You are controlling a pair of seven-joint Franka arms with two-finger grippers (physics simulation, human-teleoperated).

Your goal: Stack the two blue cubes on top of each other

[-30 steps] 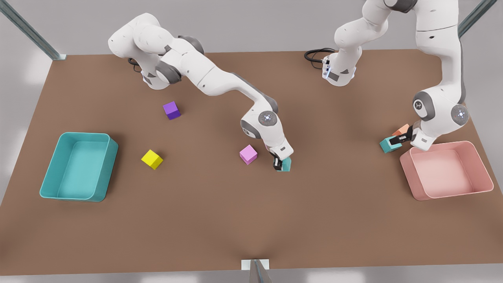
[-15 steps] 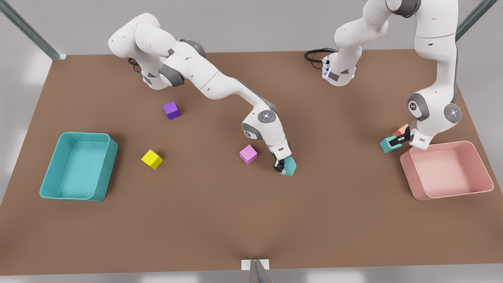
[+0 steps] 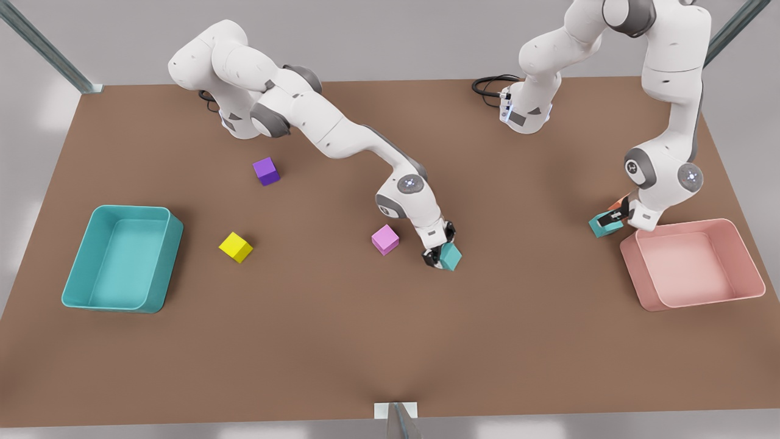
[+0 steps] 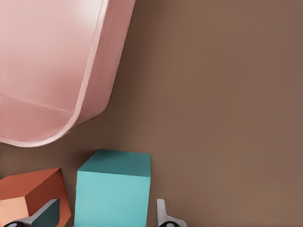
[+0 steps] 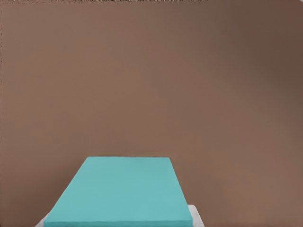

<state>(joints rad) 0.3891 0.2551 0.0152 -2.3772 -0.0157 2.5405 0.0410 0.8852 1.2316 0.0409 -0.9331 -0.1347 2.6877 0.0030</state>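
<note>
The left gripper (image 3: 611, 221) is open around 1 teal cube (image 3: 603, 226) beside the pink bin (image 3: 694, 266) and an orange cube (image 4: 28, 196), on the front view's right. Mid-table, the right gripper (image 3: 440, 255) clamps the other teal cube (image 3: 451, 256), near a pink cube (image 3: 385, 239).

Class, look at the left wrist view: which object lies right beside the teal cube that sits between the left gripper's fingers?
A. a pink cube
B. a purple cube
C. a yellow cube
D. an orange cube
D: in the left wrist view an orange cube sits right beside the teal cube, near the corner of the pink bin.
</note>
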